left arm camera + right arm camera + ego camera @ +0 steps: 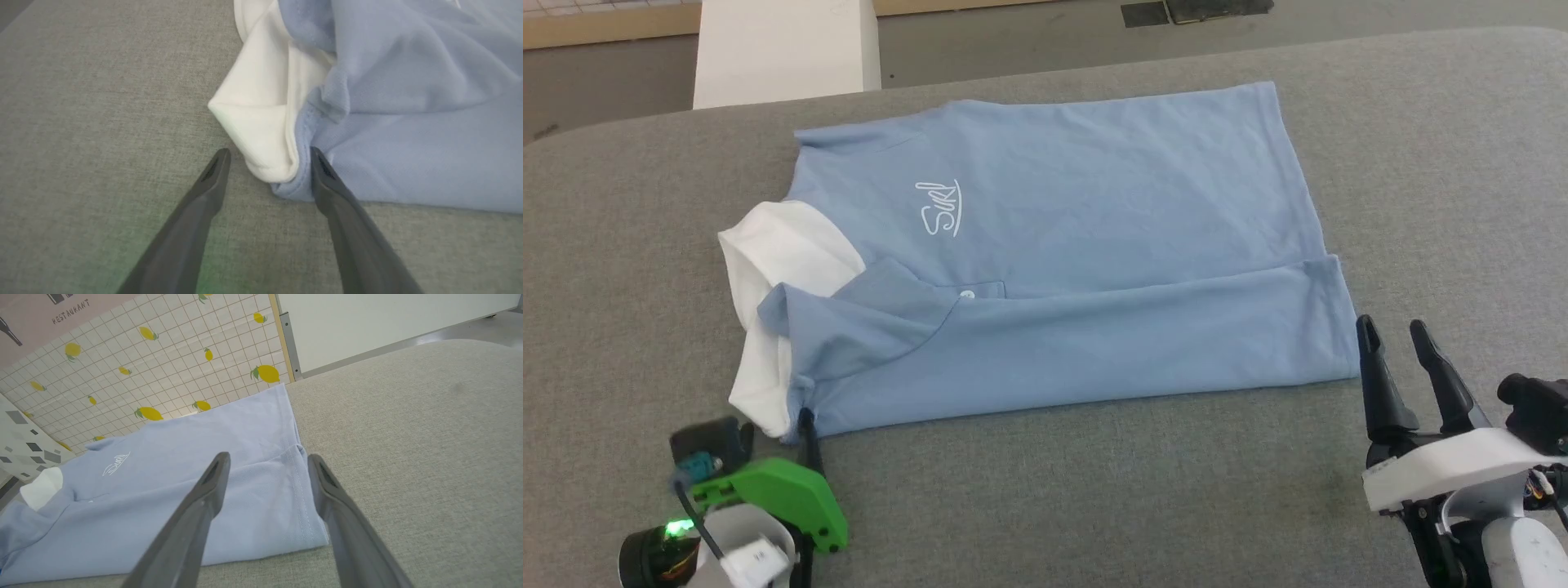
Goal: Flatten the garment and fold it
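Head view: a broad grey woven-fabric table (pixel 1094 506) carries the light blue knit polo-style garment (pixel 1054 245), which lies spread and mostly smooth across its middle, neck end toward the robot's left. The near long side of the garment lies turned over itself as a flat band (pixel 1094 351), so flattening appears done and the folding looks to be under way.

The robot's right gripper (pixel 1392 325) stands with its two dark fingers parted at the garment's near right corner, holding nothing. In the right wrist view that gripper (pixel 267 457) has the stitched hem between its spread fingers.

The left gripper (pixel 269 153), also spread wide and empty, frames the near left corner in the left wrist view. One finger is against the blue edge, where the white collar panel (pixel 768 253) bunches out.

A white script logo (pixel 939 208) marks the chest.

The next move likely calls for both grippers to pinch these two corners together and carry the near edge over evenly, and the lumpy collar could drag the fold askew.
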{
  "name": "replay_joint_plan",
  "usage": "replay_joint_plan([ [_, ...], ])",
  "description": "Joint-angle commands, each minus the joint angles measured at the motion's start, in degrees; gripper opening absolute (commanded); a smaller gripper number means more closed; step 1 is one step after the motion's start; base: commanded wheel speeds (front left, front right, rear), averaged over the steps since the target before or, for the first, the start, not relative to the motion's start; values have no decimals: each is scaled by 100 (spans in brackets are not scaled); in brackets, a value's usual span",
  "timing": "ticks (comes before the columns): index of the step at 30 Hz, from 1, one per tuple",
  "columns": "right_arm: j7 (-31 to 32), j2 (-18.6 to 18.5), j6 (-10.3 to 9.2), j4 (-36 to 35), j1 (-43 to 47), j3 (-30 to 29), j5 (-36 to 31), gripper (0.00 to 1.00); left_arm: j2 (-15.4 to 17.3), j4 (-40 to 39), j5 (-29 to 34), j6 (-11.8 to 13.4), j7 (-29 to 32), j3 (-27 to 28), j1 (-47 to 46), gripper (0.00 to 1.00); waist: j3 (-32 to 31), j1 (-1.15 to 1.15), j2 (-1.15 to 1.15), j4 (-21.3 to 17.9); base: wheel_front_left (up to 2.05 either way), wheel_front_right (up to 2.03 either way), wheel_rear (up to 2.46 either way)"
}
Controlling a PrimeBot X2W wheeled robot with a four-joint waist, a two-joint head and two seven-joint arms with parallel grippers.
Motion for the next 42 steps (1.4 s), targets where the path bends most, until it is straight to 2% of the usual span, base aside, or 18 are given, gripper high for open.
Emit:
replay_joint_plan([
  [1, 24, 16, -9, -4, -3, 12, -45, 100, -24, 100, -133, 100, 211, 51, -48, 100, 15, 0, 0, -28, 0, 0, 0],
  [2, 42, 15, -9, -2, -5, 18, -51, 100, -28, 109, -206, 116, 384, 53, -57, 79, 17, 0, 0, -42, 0, 0, 0],
  [4, 67, 16, -9, 2, -10, 20, -55, 100, -42, 64, -342, 90, 592, 68, -61, 5, 15, 0, 0, -61, 0, 0, 0],
  [5, 99, 16, -9, 11, -11, 19, -70, 100, -21, 29, -415, 35, 744, 48, -61, 0, 14, 0, 0, -74, 0, 0, 0],
  [11, 149, 67, -9, 81, -96, -142, -280, 100, 47, -202, -439, -2, 828, 16, -29, 0, 10, 0, 0, -72, 0, 0, 0],
  [14, 353, 159, -9, 282, -272, -406, -480, 100, 54, -336, -413, 5, 836, -33, -1, 0, 25, 0, 0, -53, 0, 0, 0],
  [16, 728, 226, -9, 501, -434, -617, -616, 100, 53, -413, -391, 8, 827, -61, -7, 0, 47, 0, 0, -26, 0, 0, 0],
  [21, 2312, 334, -9, 1048, -913, -1013, -830, 100, 75, -525, -279, 1, 851, -189, -96, 0, 112, 0, 0, 86, 0, 0, 0],
  [28, 4067, 357, -9, 1165, -1284, -1247, -1283, 98, 63, -607, -168, -3, 842, -329, -199, 0, 185, 0, 0, 229, 0, 0, 0],
  [29, 4320, 357, -9, 1149, -1304, -1256, -1360, 51, 62, -627, -151, -7, 828, -346, -211, 0, 191, 0, 0, 248, 0, 0, 0],
  [30, 4501, 358, -9, 1118, -1313, -1252, -1419, 44, 69, -644, -129, -11, 814, -362, -221, 0, 195, 0, 0, 261, 0, 0, 0],
  [31, 4688, 358, -9, 1059, -1316, -1243, -1474, 20, 74, -664, -113, -12, 803, -375, -229, 0, 195, 0, 0, 277, 0, 0, 0],
  [32, 4793, 358, -9, 993, -1313, -1230, -1500, 5, 77, -681, -103, -12, 791, -382, -235, 0, 192, 0, 0, 289, 0, 0, 0],
  [33, 4879, 358, -9, 899, -1303, -1205, -1528, 0, 86, -702, -80, -8, 770, -391, -243, 0, 189, 0, 0, 303, 0, 0, 0],
  [36, 4844, 359, -9, 635, -1248, -1185, -1540, 0, 92, -749, -38, -10, 700, -406, -277, 0, 158, 0, 0, 340, 0, 0, 0],
  [42, 4098, 359, -9, 240, -1033, -1323, -1409, 0, 104, -821, 26, 47, 518, -378, -267, 0, -33, 0, 0, 380, 0, 0, 0],
])
